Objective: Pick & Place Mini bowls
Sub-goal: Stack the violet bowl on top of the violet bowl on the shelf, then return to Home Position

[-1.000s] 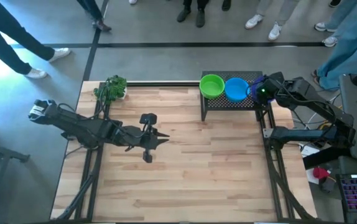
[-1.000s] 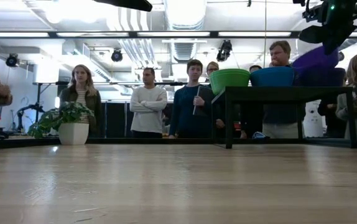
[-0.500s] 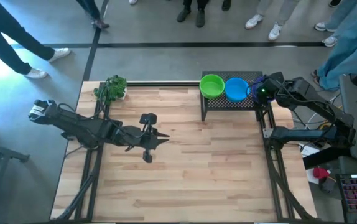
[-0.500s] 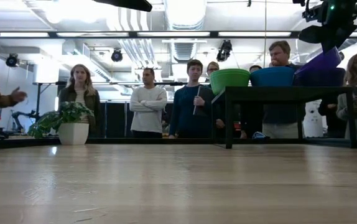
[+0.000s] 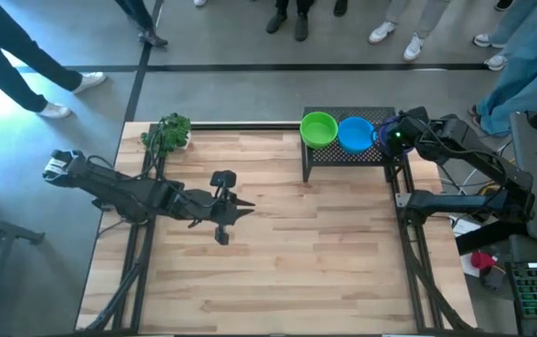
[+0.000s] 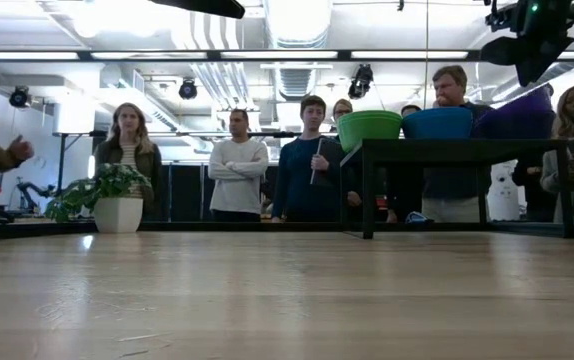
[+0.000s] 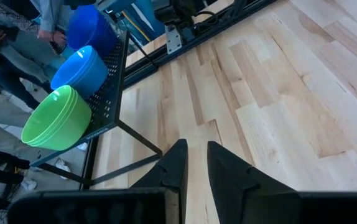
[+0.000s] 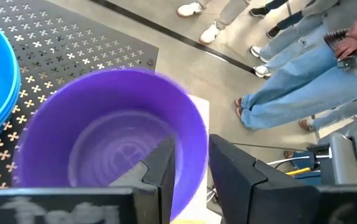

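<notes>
On perforated black stand (image 5: pixel 348 155): bowls (image 5: pixel 338 131)

Overhead, table-level, two wrist views, shared rack (image 5: pixel 348 154)

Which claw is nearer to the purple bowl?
The right claw: it is directly at the purple bowl on the rack. The left claw hovers far away over the table's left half.

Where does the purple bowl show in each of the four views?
High view: purple bowl hidden under the right pincer, beside the blue bowl.
Low view: purple bowl on the black stand, right end.
Left wrist, upper left.
Right wrist, centre.
Shared landmark: the blue bowl.
</notes>
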`<state>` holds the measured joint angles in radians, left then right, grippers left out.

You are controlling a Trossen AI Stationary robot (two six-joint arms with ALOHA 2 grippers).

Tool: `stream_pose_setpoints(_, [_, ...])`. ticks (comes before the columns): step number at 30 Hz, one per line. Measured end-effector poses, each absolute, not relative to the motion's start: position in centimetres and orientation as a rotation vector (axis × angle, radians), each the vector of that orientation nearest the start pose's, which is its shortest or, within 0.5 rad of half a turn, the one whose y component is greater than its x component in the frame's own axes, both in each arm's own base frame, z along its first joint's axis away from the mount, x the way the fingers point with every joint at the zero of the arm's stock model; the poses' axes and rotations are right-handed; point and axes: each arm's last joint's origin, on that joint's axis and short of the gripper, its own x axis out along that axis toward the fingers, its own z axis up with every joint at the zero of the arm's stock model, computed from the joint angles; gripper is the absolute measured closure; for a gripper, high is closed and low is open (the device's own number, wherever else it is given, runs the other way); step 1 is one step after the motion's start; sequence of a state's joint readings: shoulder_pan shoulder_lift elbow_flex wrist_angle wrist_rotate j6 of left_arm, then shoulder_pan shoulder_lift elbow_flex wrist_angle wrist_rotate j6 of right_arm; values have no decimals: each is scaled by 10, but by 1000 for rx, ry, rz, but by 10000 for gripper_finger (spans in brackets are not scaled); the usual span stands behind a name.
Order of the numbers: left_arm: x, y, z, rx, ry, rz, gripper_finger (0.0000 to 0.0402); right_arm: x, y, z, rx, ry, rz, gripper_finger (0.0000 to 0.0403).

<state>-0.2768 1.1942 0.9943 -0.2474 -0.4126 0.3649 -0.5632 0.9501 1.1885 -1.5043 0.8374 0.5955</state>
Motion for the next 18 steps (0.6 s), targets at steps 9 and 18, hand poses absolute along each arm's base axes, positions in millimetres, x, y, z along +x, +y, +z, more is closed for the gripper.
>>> stream_pose_setpoints(9, [253, -60, 318, 510, 443, 55, 345, 88, -80, 350, 242, 952, -1532, 302])
stream_pose_setpoints(18, [253, -59, 323, 489, 434, 96, 345, 90, -74, 358, 304, 967, -1373, 367])
